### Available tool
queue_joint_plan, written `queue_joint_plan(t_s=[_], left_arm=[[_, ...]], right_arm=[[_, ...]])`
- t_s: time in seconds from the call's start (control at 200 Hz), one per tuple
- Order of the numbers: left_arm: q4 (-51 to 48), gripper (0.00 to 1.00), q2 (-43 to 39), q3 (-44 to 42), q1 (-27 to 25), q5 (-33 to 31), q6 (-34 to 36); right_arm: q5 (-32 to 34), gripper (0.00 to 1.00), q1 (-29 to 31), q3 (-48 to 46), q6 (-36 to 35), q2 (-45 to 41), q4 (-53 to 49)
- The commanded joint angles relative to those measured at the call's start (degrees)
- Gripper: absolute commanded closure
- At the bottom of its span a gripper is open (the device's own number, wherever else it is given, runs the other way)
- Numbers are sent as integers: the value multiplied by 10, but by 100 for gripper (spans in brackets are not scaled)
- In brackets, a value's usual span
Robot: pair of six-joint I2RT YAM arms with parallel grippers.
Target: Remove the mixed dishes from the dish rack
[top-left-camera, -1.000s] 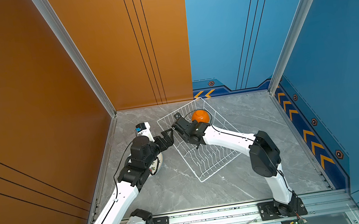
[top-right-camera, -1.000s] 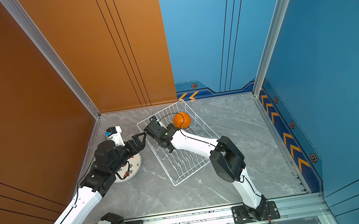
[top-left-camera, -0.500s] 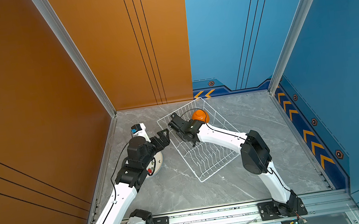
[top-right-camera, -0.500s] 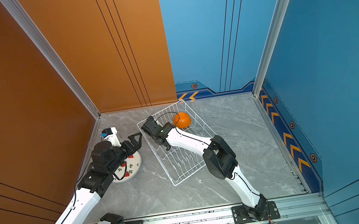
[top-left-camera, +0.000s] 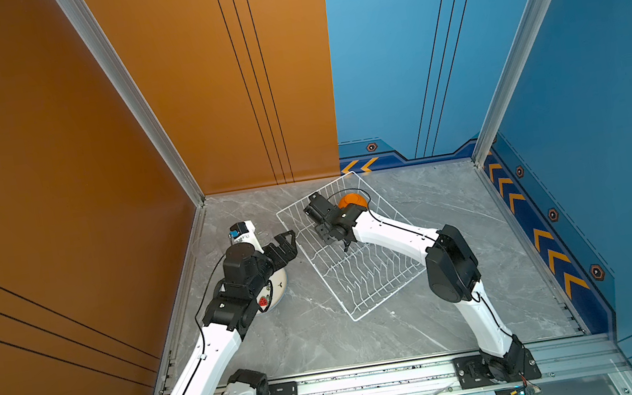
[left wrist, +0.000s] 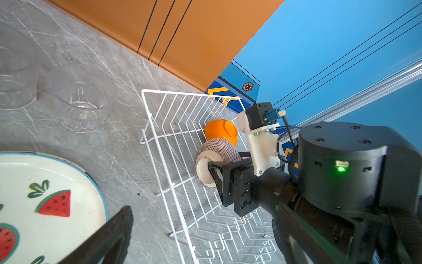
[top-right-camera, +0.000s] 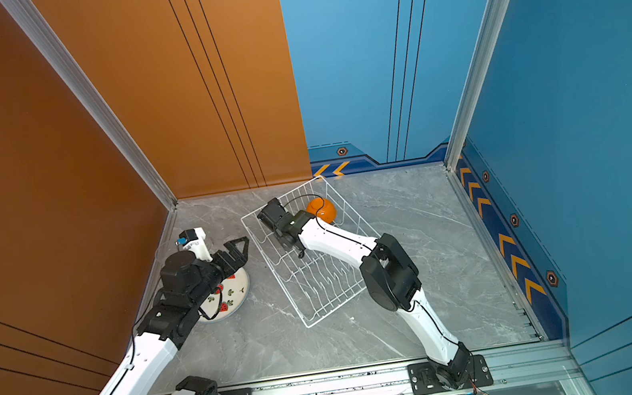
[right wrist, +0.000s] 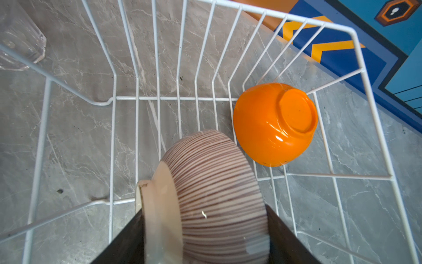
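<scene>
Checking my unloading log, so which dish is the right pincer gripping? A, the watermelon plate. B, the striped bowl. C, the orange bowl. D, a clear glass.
B: in the right wrist view the right pincer clamps the striped bowl from both sides, while the orange bowl lies ungripped beside it.

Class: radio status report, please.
Right gripper shut on small striped bowl inside white wire dish rack. Left gripper open, empty. Orange bowl inverted alongside. Nothing blocking.
</scene>
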Motion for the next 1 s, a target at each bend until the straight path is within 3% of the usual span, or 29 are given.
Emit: queue_joint_plan(t_s=[0.0,0.125,0.35,0.591,0.996], left_arm=[[23,2,12,-6,8,33,-11],[54,2,46,-2,7,67,-28],[96,2,83,-3,-3,72,-28],[123,2,114,0,-17,84,-32],[79,2,61,-2,-18,34,3]], right_arm=[[-6,38,-13,-3,29,-43,-10],[-36,37,-24,-5,52,-77,-22],[-135,38,-59,-31,119,-135,-23],[-110,37,-59,-21,116,-142,-32],[13,37,-29,69,50,9,-92]])
